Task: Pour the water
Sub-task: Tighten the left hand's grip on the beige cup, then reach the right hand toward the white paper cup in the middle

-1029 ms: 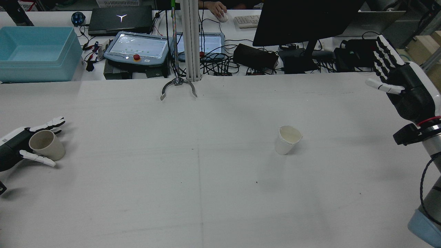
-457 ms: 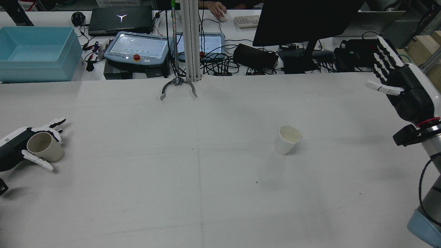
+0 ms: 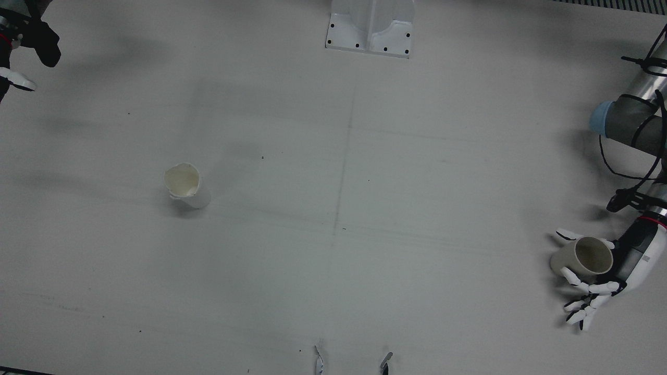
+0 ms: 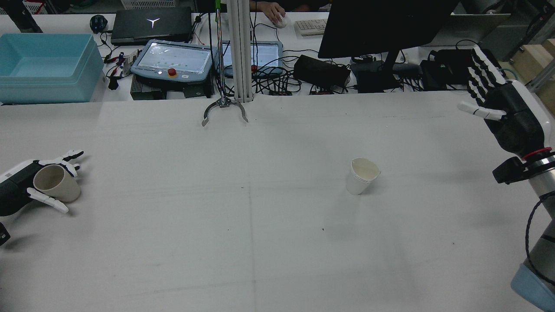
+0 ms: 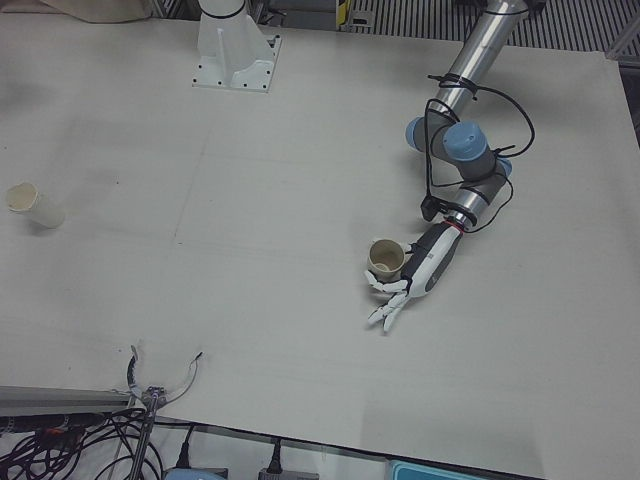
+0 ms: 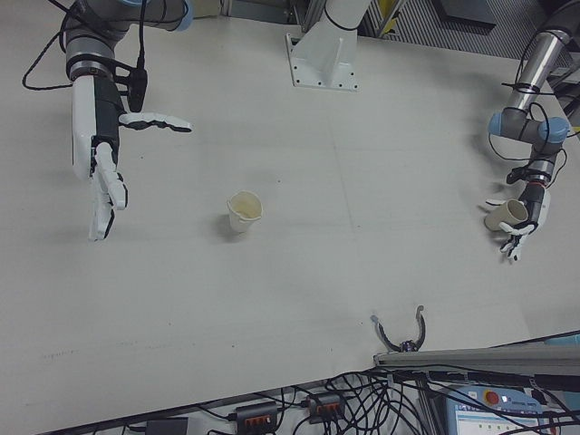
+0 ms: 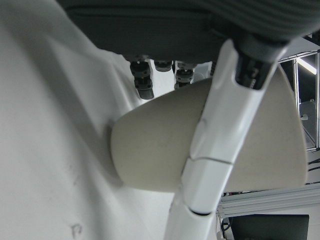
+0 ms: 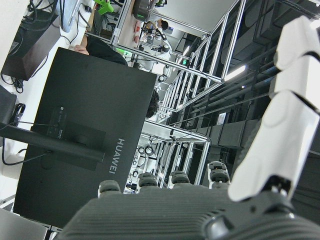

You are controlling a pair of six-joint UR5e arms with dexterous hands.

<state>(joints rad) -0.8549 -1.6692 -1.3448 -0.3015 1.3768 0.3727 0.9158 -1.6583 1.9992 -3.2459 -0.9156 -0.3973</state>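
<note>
A beige cup (image 4: 56, 188) is at the table's far left in the rear view, its base touching the table (image 4: 260, 242). My left hand (image 4: 26, 186) is shut on it, with the thumb (image 7: 220, 150) across one side and the fingers (image 3: 591, 304) bent around the other. The cup also shows in the front view (image 3: 581, 258) and the left-front view (image 5: 385, 258). A white paper cup (image 4: 362, 177) with a dented rim stands alone right of centre, far from both hands. My right hand (image 4: 498, 99) is open with straight fingers, raised at the far right, and shows in the right-front view (image 6: 100, 149).
A metal claw tool (image 4: 224, 110) hangs at the table's far edge. Behind it are a blue bin (image 4: 43, 65), teach pendants, cables and a monitor (image 4: 381, 26). The arm pedestal (image 3: 370, 26) stands at the robot's edge of the table.
My left hand has stayed with the beige cup, down at the table. My right hand has drifted slightly; the white cup has not moved.
</note>
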